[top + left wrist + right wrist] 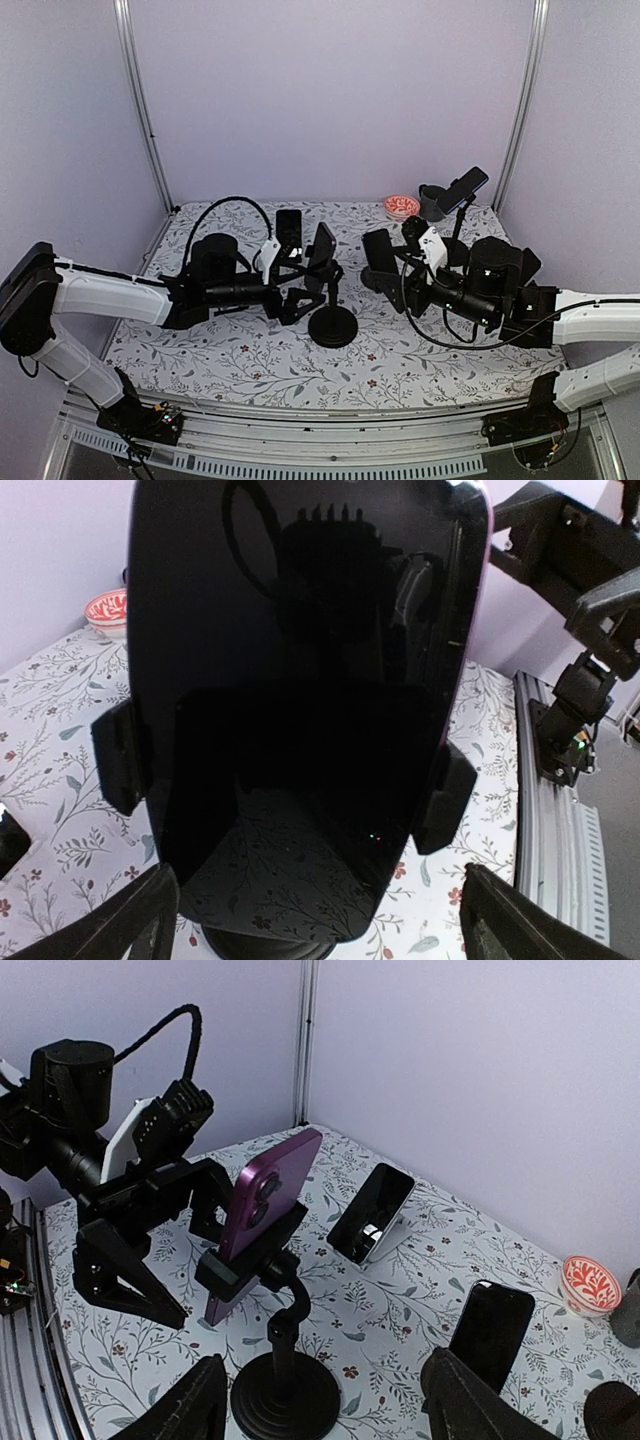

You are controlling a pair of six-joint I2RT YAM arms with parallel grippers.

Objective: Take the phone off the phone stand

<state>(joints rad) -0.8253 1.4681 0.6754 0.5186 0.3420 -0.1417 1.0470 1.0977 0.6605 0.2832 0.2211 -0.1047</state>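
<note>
phone (pixel 262 1195) sits in phone stand (pixel 285 1385) (not out yet) | left hand (pixel 298 283) wide apart, close to phone, not squeezing | right hand (pixel 375 265) apart, holds nothing | to do: grab, lift out

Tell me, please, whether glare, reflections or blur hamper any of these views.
Left wrist: the phone's glossy dark screen fills most of the frame and mirrors wrist hardware and the floral table, with no blown-out glare. Right wrist: soft, even light, with the phone's purple back and the phone stand sharp. Top external: diffuse light, only faint shadows, nothing blurred.
</note>
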